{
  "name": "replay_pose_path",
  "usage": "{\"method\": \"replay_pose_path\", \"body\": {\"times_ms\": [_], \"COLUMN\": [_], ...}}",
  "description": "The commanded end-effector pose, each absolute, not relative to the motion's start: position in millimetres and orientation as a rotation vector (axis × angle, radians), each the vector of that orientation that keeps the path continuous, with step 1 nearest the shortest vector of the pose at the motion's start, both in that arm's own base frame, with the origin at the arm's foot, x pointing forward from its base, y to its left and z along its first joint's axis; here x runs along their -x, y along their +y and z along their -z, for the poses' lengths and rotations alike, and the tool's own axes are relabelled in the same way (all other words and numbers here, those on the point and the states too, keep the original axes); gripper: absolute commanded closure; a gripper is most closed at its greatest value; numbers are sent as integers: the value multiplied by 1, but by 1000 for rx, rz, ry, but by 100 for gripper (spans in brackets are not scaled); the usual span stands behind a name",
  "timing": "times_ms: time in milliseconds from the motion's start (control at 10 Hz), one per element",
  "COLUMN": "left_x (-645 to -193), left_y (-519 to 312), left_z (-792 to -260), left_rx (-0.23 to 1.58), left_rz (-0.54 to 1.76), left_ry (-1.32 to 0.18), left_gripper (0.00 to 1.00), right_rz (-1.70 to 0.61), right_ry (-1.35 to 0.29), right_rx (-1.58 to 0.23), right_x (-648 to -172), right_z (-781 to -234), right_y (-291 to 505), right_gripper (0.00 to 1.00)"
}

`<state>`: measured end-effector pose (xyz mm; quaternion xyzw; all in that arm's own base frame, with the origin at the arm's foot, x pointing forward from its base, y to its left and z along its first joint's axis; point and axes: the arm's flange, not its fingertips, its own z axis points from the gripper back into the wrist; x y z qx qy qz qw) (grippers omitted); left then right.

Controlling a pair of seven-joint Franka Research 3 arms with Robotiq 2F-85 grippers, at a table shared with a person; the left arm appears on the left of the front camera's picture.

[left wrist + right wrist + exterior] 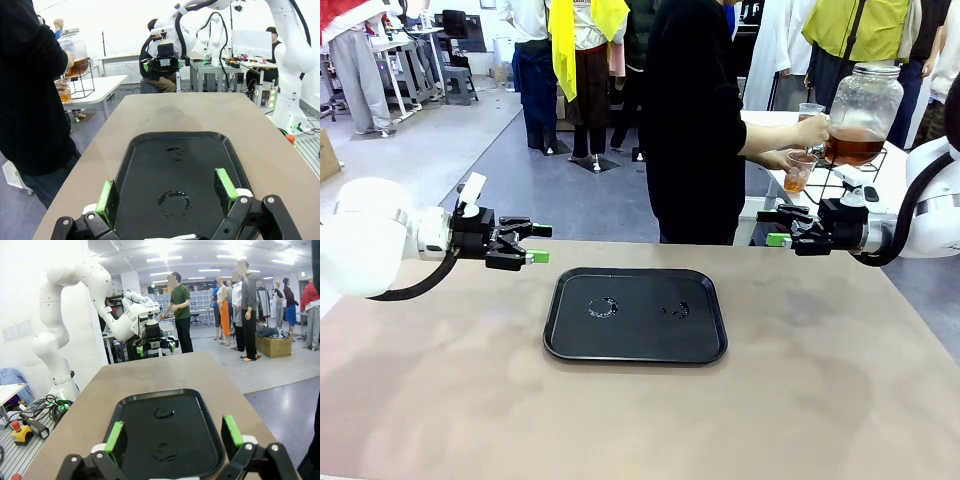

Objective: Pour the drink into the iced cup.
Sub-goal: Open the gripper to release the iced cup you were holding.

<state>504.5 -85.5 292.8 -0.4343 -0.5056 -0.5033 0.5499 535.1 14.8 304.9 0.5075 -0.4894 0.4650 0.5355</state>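
A person in a dark top stood at the far side of the brown table, turned toward a white side table beyond its right corner. There one hand was at a large glass dispenser jar on a black wire stand — the jar held the amber-brown drink in its lower part. The other hand held a clear cup just below the jar, with some amber liquid already in its bottom. A second clear cup appeared to stand behind that hand, though its contents were too small to tell.

The step in hand looked like preparation: the person seemed to be filling a cup from the jar, well away from the robot. No iced cup stood on the brown table yet.

One black tray lay at the table's middle, bare but for two wet ring marks.

The left gripper hovered near the tray's left side, its green-padded fingers spread wide and holding nothing. The right gripper hovered near the tray's far right corner — likewise spread and empty.

Counted: one jar, two cups, one tray, two grippers.

As a judgement, the next move called for waiting until the cups were set down on the tray, then closing on the filled one.
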Motion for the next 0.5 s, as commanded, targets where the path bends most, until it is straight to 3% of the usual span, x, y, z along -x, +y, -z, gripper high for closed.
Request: {"method": "replay_pose_path", "body": {"times_ms": [0,400], "left_x": [-506,-506], "left_y": [-86,-86], "left_z": [-295,-295], "left_rx": [1026,1026], "left_rz": [1184,1184], "left_ry": [-1189,-1189], "left_gripper": [0,0], "right_rz": [-1114,-1114], "right_ry": [-1170,-1170], "right_rx": [-1207,-1207], "right_x": [-536,-536], "right_z": [-308,-308], "right_y": [15,15], "right_gripper": [0,0]}}
